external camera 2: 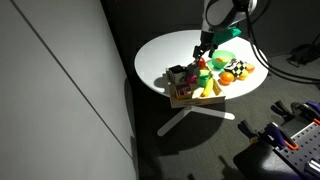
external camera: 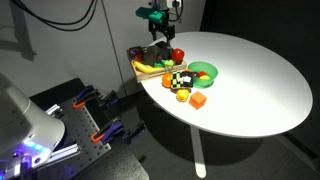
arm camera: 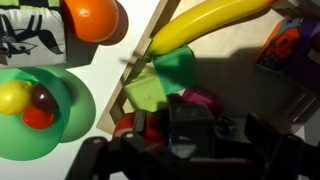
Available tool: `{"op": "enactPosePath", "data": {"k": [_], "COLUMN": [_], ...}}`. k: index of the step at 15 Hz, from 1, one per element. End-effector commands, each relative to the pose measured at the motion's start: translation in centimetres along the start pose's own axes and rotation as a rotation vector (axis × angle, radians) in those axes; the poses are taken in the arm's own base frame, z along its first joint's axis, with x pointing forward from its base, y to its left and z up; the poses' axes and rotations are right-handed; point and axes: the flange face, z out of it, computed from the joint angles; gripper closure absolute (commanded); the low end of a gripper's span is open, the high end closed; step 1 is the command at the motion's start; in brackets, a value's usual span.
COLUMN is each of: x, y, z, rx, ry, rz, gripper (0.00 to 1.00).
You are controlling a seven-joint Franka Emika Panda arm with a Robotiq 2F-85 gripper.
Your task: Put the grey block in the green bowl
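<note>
In the wrist view a grey block, dark in shadow, sits inside the tray among other toys. My gripper is open and straddles it; the block lies nearer one finger, with a gap to the other. The green bowl lies on the white table beside the tray and holds a yellow ball and small red pieces. In both exterior views the gripper hangs low over the tray, with the green bowl close by. The block is hard to make out there.
The yellow-edged tray also holds a banana, a green block and a magenta piece. A checkered piece, an orange ball and an orange cube lie near the bowl.
</note>
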Motion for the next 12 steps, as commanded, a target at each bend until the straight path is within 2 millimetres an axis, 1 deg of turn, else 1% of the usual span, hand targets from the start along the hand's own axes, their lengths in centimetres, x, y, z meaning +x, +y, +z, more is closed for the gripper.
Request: {"op": "enactPosePath", "data": {"k": [1, 6, 12], "x": [2.2, 3.7, 4.5], "y": [-0.6, -1.5, -2.4], "z": [1.1, 2.5, 3.5], "rx": [0.000, -0.003, -0.037], "ry": [-0.023, -0.037, -0.048], "rz": [-0.034, -0.045, -0.054], "gripper": [0.00, 0.00, 0.00]}}
